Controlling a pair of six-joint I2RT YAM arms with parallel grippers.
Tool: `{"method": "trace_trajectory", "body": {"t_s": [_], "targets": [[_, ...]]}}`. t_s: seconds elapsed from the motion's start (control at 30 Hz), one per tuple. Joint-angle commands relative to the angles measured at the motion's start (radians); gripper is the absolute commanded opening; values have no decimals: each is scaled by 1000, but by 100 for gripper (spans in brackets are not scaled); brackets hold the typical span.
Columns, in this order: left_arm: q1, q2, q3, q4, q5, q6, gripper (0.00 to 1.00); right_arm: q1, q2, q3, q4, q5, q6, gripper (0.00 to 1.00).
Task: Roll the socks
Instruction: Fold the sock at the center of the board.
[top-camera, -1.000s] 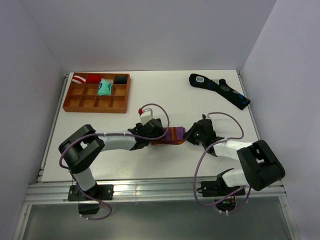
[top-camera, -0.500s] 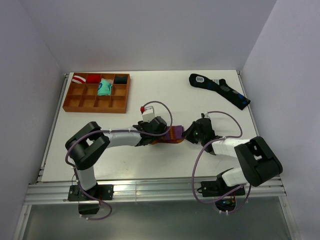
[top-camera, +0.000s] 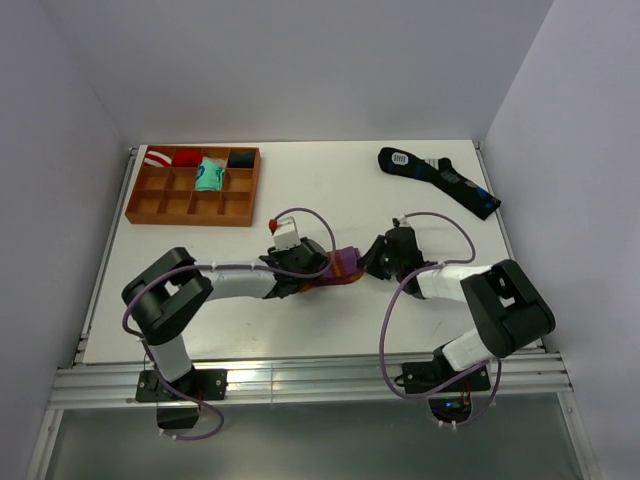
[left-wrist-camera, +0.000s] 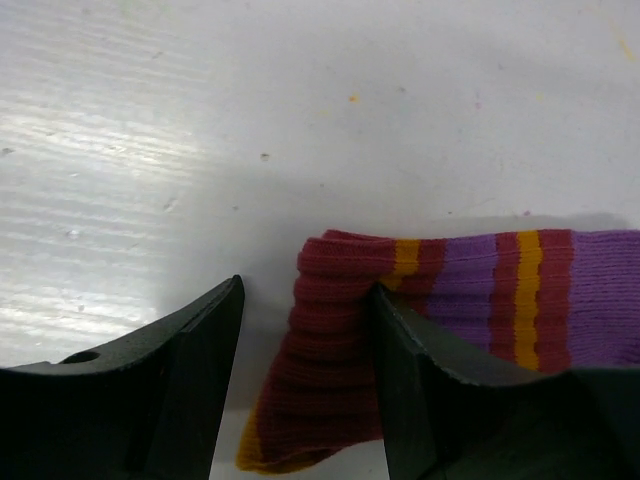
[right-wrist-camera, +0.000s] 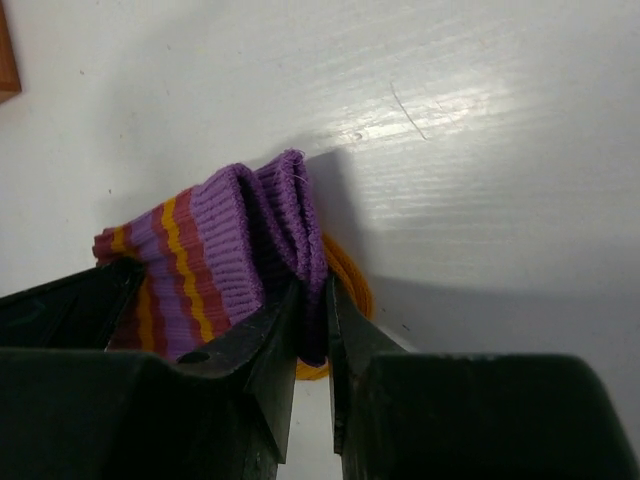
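The socks (top-camera: 346, 266) lie bunched at the table's middle: maroon knit with orange stripes and a purple cuff. My left gripper (top-camera: 320, 270) reaches in from the left. In the left wrist view it (left-wrist-camera: 310, 300) stands open around the maroon end (left-wrist-camera: 330, 340); the right finger (left-wrist-camera: 430, 380) touches the fabric and the left finger (left-wrist-camera: 180, 380) stands apart from it. My right gripper (top-camera: 370, 262) comes from the right. In the right wrist view it (right-wrist-camera: 313, 290) is shut on the folded purple cuff (right-wrist-camera: 215, 230), with an orange edge showing behind.
A wooden compartment tray (top-camera: 190, 206) at the back left holds small rolled bundles in its far row. A long black sock with blue marks (top-camera: 440, 180) lies at the back right. The walls stand close on both sides.
The socks have shifted slightly left as both my grippers moved left. My left jaws have narrowed around the maroon end. My right jaws have eased slightly on the cuff.
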Motion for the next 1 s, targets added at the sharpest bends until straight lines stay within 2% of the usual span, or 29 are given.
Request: {"method": "trace_trajectory", "body": {"t_s": [0.0, 0.1, 0.2, 0.3, 0.53, 0.77, 0.97], "targets": [[6, -14, -104, -176, 5, -40, 60, 4, 48, 52, -126, 31, -77, 23], [6, -36, -118, -192, -2, -51, 61, 4, 56, 67, -126, 14, -82, 24], [6, -57, -139, -194, -1, -62, 62, 5, 35, 69, -117, -2, -94, 41], [4, -72, -152, -186, 7, -66, 62, 4, 10, 81, -124, -20, -114, 50], [1, -88, -152, -180, 8, -68, 68, 4, -73, 98, -213, 47, -111, 53], [-6, -111, -110, -194, 1, -45, 71, 5, -156, 66, -169, 24, -120, 55], [-14, -118, -74, -200, -4, -33, 71, 73, -156, 151, -220, 67, -163, 50]]}}
